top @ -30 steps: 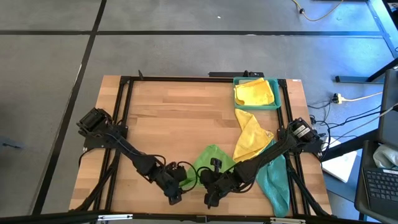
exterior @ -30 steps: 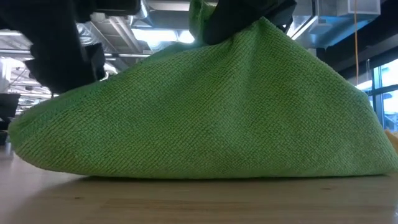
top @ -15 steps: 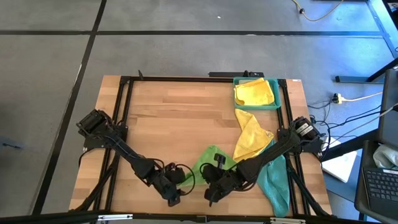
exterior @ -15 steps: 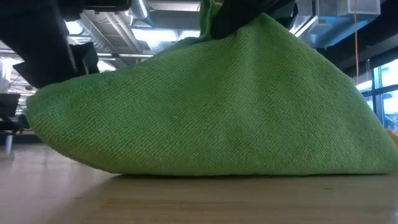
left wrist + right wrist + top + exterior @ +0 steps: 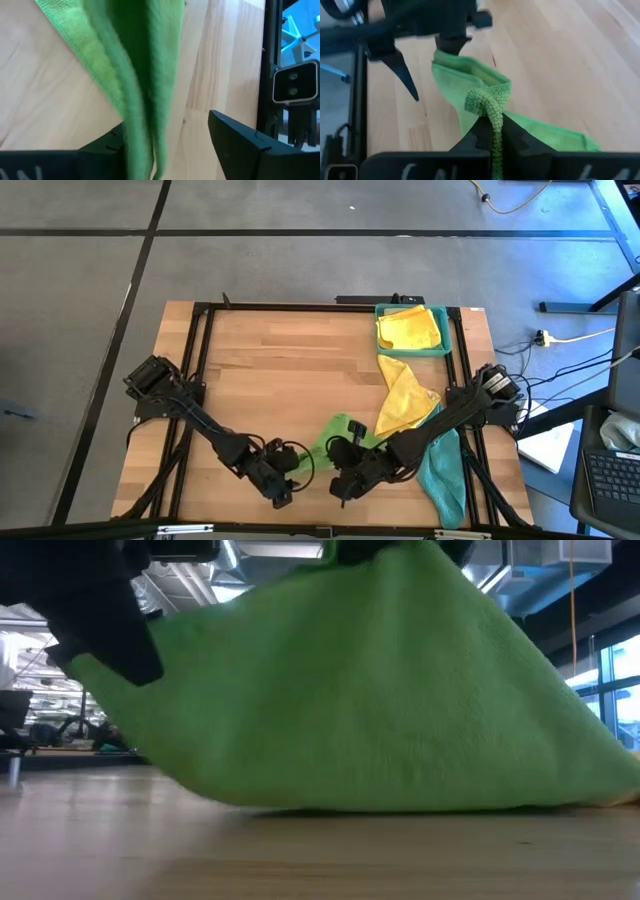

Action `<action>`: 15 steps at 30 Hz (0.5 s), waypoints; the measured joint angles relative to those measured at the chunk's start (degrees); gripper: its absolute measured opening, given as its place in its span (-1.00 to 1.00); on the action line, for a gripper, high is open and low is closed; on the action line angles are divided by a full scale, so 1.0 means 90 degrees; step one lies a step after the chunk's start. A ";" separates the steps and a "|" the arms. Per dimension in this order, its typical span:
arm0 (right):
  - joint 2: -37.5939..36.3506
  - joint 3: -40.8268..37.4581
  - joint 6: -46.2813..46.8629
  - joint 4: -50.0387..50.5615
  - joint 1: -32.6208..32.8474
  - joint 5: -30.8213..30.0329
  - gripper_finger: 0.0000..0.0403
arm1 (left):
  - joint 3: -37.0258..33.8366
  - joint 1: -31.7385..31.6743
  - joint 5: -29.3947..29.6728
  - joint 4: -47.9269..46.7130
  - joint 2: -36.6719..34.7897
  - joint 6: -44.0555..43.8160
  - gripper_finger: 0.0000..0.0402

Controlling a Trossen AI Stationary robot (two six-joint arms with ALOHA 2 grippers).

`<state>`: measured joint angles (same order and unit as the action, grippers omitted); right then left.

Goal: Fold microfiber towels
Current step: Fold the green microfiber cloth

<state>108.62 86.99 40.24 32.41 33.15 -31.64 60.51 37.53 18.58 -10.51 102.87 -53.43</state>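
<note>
From above I see the bright green towel bunched near the desk's front edge, between both grippers; a yellow towel and teal towel lie beside it. Low view: it rises like a tent. Left wrist: my left gripper stands wide around a hanging fold. Right wrist: my right gripper pinches its hem.

Grey tiled floor, exposed ceiling ducts

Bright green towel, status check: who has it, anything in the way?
Right gripper shut on bright green towel, lifting it. Left gripper open astride its hanging edge. Yellow towel alongside, nothing blocking.
</note>
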 joint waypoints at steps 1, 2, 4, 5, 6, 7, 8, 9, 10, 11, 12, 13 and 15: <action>-0.0052 0.0002 -0.0012 0.0003 -0.0003 -0.0033 -0.97 | 0.0000 0.0006 -0.0013 -0.0030 0.0000 0.0000 0.01; -0.0095 0.0002 -0.0026 0.0062 -0.0004 -0.0052 -0.96 | 0.0000 0.0008 -0.0015 -0.0085 0.0000 0.0002 -0.03; -0.0157 0.0002 -0.0057 0.0120 -0.0013 -0.0043 -0.94 | 0.0000 0.0015 -0.0086 -0.0136 0.0002 0.0002 -0.12; -0.0175 0.0002 -0.0084 0.0184 -0.0013 -0.0023 -0.94 | 0.0000 0.0014 -0.0120 -0.0133 0.0003 0.0001 -0.18; -0.0182 0.0002 -0.0088 0.0198 -0.0013 0.0018 -0.95 | 0.0000 0.0013 -0.0157 -0.0130 0.0003 -0.0001 -0.25; -0.0183 0.0002 -0.0080 0.0251 -0.0013 0.0032 -0.95 | 0.0000 0.0013 -0.0176 -0.0130 0.0004 -0.0004 -0.32; -0.0183 0.0002 -0.0050 0.0322 -0.0013 0.0051 -0.96 | 0.0000 0.0013 -0.0181 -0.0133 0.0002 -0.0006 -0.40; -0.0183 -0.0001 -0.0041 0.0340 -0.0013 0.0065 -0.97 | 0.0000 0.0013 -0.0187 -0.0124 0.0002 -0.0018 -0.48; -0.0183 -0.0001 -0.0036 0.0326 -0.0013 0.0073 -0.97 | 0.0000 0.0013 -0.0191 -0.0123 0.0002 -0.0032 -0.56; -0.0183 -0.0001 -0.0031 0.0316 -0.0013 0.0071 -0.97 | 0.0000 0.0013 -0.0211 -0.0123 0.0002 -0.0036 -0.64; -0.0183 0.0002 -0.0027 0.0310 -0.0013 0.0072 -0.97 | 0.0000 0.0013 -0.0270 -0.0123 0.0002 -0.0041 -0.73; -0.0183 0.0000 -0.0025 0.0313 -0.0013 0.0074 -0.96 | 0.0000 0.0013 -0.0339 -0.0119 0.0002 -0.0041 -0.82; -0.0183 -0.0001 -0.0028 0.0314 -0.0013 0.0076 -0.95 | 0.0000 0.0010 -0.0511 -0.0113 0.0002 -0.0046 -0.95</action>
<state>106.98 86.98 39.99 35.23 33.04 -30.96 60.51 37.63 13.98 -11.53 102.89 -53.84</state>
